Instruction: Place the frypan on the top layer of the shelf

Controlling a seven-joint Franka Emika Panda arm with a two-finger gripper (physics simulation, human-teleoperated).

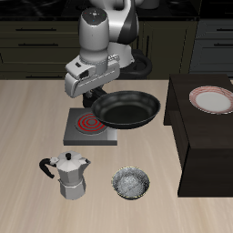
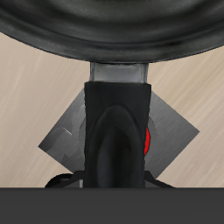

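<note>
One frypan (image 1: 128, 110) aloft beside shelf (image 1: 202, 136)

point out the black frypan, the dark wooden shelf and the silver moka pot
round black frypan (image 1: 127, 111), exterior view, on the pan's inner base
large dark brown wooden shelf (image 1: 207, 136), exterior view, on its bare flat top
silver moka pot (image 1: 71, 177), exterior view, on the pot's body

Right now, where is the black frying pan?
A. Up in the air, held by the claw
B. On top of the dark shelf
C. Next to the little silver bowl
A. The claw grips the frypan by its handle, lifted above the burner plate, not yet on the shelf.
</note>
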